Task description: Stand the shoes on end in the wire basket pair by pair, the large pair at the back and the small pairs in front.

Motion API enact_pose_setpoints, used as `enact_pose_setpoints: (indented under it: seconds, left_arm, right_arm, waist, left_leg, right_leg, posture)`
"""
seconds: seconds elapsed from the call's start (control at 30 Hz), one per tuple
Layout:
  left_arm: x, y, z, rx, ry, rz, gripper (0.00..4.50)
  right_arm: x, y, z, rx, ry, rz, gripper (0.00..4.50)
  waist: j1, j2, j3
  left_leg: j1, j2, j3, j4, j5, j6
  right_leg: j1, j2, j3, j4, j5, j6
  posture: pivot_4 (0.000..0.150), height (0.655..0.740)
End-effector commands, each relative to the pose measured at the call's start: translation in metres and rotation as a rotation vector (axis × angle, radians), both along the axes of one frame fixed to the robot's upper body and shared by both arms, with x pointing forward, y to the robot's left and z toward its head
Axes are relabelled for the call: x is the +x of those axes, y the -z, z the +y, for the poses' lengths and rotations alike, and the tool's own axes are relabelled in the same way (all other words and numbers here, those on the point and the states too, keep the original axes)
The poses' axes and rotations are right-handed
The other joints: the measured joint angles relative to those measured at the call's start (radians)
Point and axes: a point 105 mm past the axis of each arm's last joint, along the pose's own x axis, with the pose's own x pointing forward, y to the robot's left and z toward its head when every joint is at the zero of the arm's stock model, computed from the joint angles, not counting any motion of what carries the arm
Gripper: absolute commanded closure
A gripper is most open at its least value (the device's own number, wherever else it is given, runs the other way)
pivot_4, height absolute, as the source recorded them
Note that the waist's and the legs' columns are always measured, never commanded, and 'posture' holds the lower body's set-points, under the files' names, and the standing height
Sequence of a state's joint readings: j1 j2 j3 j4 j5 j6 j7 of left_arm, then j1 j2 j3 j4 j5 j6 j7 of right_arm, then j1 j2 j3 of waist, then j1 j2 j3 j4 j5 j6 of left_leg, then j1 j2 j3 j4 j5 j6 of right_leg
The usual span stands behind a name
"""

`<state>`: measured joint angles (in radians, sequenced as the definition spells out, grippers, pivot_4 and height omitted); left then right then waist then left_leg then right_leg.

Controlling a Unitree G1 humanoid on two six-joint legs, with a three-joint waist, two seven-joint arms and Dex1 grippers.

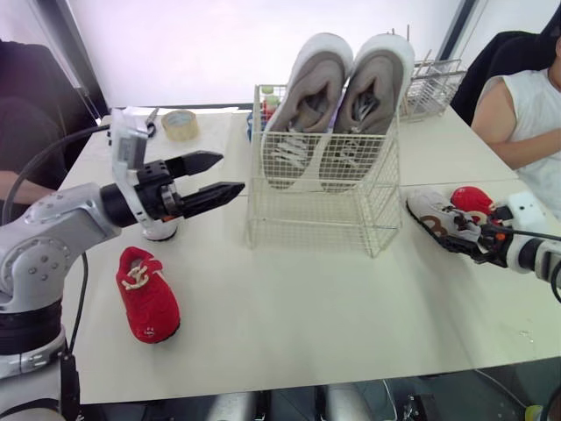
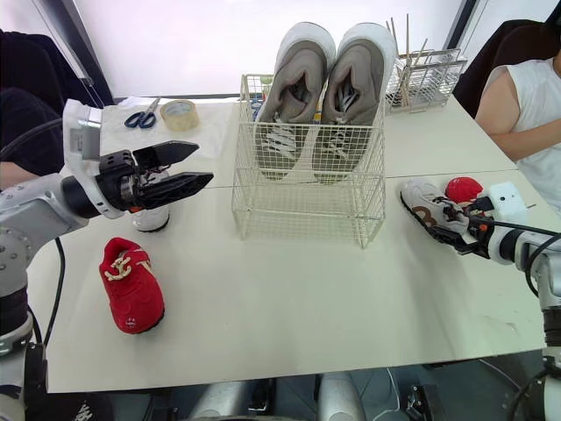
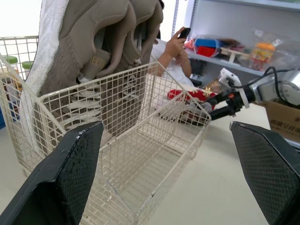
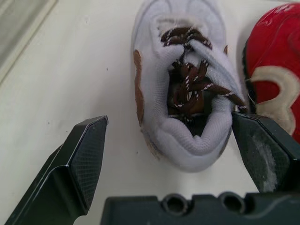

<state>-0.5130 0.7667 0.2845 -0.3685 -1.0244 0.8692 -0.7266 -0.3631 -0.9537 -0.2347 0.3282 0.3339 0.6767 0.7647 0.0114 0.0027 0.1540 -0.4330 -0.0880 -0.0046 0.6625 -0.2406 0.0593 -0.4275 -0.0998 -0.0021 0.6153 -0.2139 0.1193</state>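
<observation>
A wire basket (image 1: 320, 202) stands mid-table with two large grey shoes (image 1: 307, 96) on end against its back wall; its front half is bare. My left gripper (image 1: 215, 175) hovers open just left of the basket, above a white object (image 1: 160, 230) that it partly hides. A small red shoe (image 1: 147, 294) lies flat near the front left. At the right, a small white shoe with brown laces (image 4: 183, 93) lies beside another small red shoe (image 4: 274, 79). My right gripper (image 4: 169, 119) is open, its fingers either side of the white shoe's heel.
A tape roll (image 1: 180, 123) and scissors (image 2: 140, 116) lie at the back left. A second wire rack (image 1: 434, 83) stands behind the basket to the right. One person sits at the right edge (image 1: 526, 114), another at the far left (image 1: 26, 105).
</observation>
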Motion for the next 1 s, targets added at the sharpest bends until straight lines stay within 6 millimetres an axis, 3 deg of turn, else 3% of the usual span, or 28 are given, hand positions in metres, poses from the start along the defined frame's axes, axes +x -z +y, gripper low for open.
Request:
enact_pose_setpoints:
  seconds: [0.03, 0.13, 0.23, 0.47, 0.53, 0.6, 0.7, 0.8, 0.9, 1.0]
  left_arm:
    - [-0.005, -0.005, -0.002, 0.032, -0.01, -0.053, 0.03]
    - [-0.005, -0.006, -0.004, 0.036, -0.017, -0.059, 0.03]
    - [-0.004, -0.007, -0.005, 0.036, -0.034, -0.067, 0.0]
    - [-0.001, -0.007, -0.006, 0.026, -0.044, -0.054, 0.0]
    - [0.0, -0.008, -0.006, 0.014, -0.041, -0.045, 0.0]
    - [0.003, -0.01, -0.005, 0.0, -0.039, -0.037, 0.0]
    - [0.01, -0.018, -0.002, -0.036, -0.027, -0.018, 0.0]
    - [0.014, -0.023, 0.002, -0.057, -0.017, -0.009, 0.0]
    - [0.021, -0.034, 0.004, -0.083, 0.01, -0.001, 0.0]
    - [0.025, -0.04, 0.005, -0.084, 0.032, 0.005, 0.0]
  right_arm:
    - [0.008, -0.002, 0.002, -0.017, -0.007, -0.028, 0.0]
    - [0.013, 0.001, 0.004, -0.019, -0.008, -0.03, 0.0]
    - [0.017, 0.001, 0.01, -0.029, -0.035, -0.035, 0.82]
    - [0.017, -0.021, 0.015, -0.104, -0.073, -0.085, 4.07]
    - [0.017, -0.032, 0.015, -0.13, -0.076, -0.109, 4.46]
    - [0.018, -0.057, 0.012, -0.193, -0.066, -0.174, 4.46]
    - [0.018, -0.115, 0.008, -0.299, -0.033, -0.333, 4.46]
    - [0.016, -0.155, 0.009, -0.386, -0.014, -0.45, 4.46]
    - [0.005, -0.228, 0.034, -0.508, -0.081, -0.735, 4.46]
    - [-0.008, -0.264, 0.067, -0.514, -0.206, -0.92, 4.46]
  waist:
    - [0.0, 0.0, 0.0]
    - [-0.001, 0.0, 0.0]
    - [-0.002, 0.0, 0.0]
    - [-0.001, 0.001, 0.0]
    - [0.002, 0.001, 0.001]
    - [0.004, 0.003, 0.002]
    - [0.002, 0.005, 0.003]
    - [0.001, 0.008, 0.005]
    - [-0.001, 0.008, 0.007]
    - [-0.003, 0.009, 0.007]
  left_leg:
    - [0.0, 0.0, 0.0, 0.0, 0.0, 0.0]
    - [0.0, 0.0, 0.0, 0.0, 0.0, 0.0]
    - [0.0, 0.0, 0.0, 0.0, 0.0, 0.0]
    - [0.0, 0.0, 0.0, -0.001, 0.0, 0.0]
    - [0.0, 0.0, 0.0, -0.001, 0.0, 0.0]
    - [0.0, 0.0, 0.0, -0.001, 0.0, 0.0]
    - [0.0, -0.001, 0.0, -0.001, 0.0, 0.0]
    - [0.0, 0.0, 0.0, -0.001, 0.0, 0.0]
    - [0.0, 0.0, 0.0, -0.004, 0.001, -0.001]
    - [0.0, 0.0, 0.0, -0.006, 0.002, -0.003]
  right_leg:
    - [0.0, 0.0, 0.0, 0.0, 0.0, 0.0]
    - [0.0, 0.0, 0.0, 0.0, 0.0, 0.0]
    - [0.0, 0.0, 0.0, 0.0, 0.0, 0.0]
    - [0.0, 0.0, 0.0, 0.0, 0.0, 0.0]
    - [0.0, 0.0, 0.0, 0.0, 0.0, 0.0]
    - [0.0, 0.0, 0.0, 0.0, 0.0, 0.0]
    - [0.0, 0.0, 0.0, 0.0, 0.0, 0.0]
    - [-0.001, 0.0, 0.0, 0.0, 0.0, 0.0]
    - [-0.002, 0.001, 0.0, -0.001, 0.0, 0.0]
    - [-0.003, 0.001, 0.0, -0.001, 0.0, 0.0]
  posture:
    - [0.15, 0.74]
    - [0.15, 0.74]
    - [0.15, 0.74]
    - [0.15, 0.74]
    - [0.15, 0.74]
    - [0.15, 0.74]
    - [0.15, 0.74]
    - [0.15, 0.74]
    - [0.15, 0.74]
    - [0.15, 0.74]
